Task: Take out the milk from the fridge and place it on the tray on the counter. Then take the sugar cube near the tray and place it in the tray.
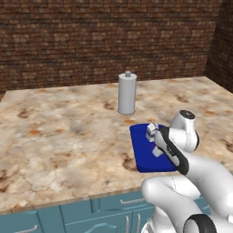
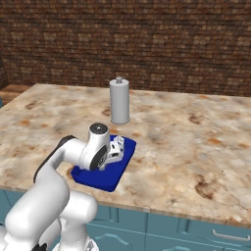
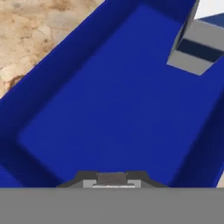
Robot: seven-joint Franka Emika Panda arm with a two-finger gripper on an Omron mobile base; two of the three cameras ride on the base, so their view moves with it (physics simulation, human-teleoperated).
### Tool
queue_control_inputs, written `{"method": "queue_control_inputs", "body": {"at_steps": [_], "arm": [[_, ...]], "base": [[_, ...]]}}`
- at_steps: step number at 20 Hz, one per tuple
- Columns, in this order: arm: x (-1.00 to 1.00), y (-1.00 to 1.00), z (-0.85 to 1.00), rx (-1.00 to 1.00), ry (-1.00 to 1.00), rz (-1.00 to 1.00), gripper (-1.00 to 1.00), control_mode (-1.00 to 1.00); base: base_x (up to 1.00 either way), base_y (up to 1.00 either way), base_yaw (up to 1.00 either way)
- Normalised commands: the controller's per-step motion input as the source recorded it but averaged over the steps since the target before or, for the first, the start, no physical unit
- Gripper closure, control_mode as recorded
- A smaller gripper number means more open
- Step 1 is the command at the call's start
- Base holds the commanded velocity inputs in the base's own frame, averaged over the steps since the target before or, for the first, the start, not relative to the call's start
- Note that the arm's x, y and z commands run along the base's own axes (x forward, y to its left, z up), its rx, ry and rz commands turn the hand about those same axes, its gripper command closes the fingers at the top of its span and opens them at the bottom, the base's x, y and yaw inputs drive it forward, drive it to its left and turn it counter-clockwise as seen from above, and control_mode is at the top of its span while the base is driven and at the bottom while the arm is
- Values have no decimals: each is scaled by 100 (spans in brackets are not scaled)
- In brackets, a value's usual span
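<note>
— Fingers (image 3: 81, 179) look pinched nearly together to me, with a small pale grey block caught between the tips. Is that the cube (image 3: 111, 177)?

— I'd say so. It sits low in the pinch, right above the tray (image 1: 140, 159), over the bare blue floor and inside the rim.

— And the milk (image 3: 195, 47)?

— Already in the tray, towards one end, clear of the fingers. White carton with a dark bluish band on its side.

— That cube is tiny next to it.

— Tiny, plain, square-edged, pale grey-white. My guess is it weighs next to nothing and is hard but crumbly, so a firm squeeze could chip a corner.

— Where would you hold such a thing?

— Flat on two opposite faces, centred, just as it seems to be held now. Caught on an edge, it would likely twist and pop out.

— Would it bounce if let go?

— Probably a little; something that light may skitter on a smooth floor. The rim should keep it in.

— What's the tall grey thing behind?

— A canister (image 1: 127, 93), standing on the counter (image 1: 68, 136) just beyond the tray, apart from it.
</note>
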Motion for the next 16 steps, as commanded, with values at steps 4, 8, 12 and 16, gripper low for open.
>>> {"method": "queue_control_inputs", "body": {"at_steps": [4,8,12,16], "arm": [[0,30,-1,-5,-6,11,100,-100],[0,31,-21,-3,-1,5,100,-100],[12,7,-30,-2,0,3,100,-100],[19,1,-46,-1,0,5,100,-100]], "base": [[0,0,0],[0,0,0],[0,0,0],[0,0,0]]}}
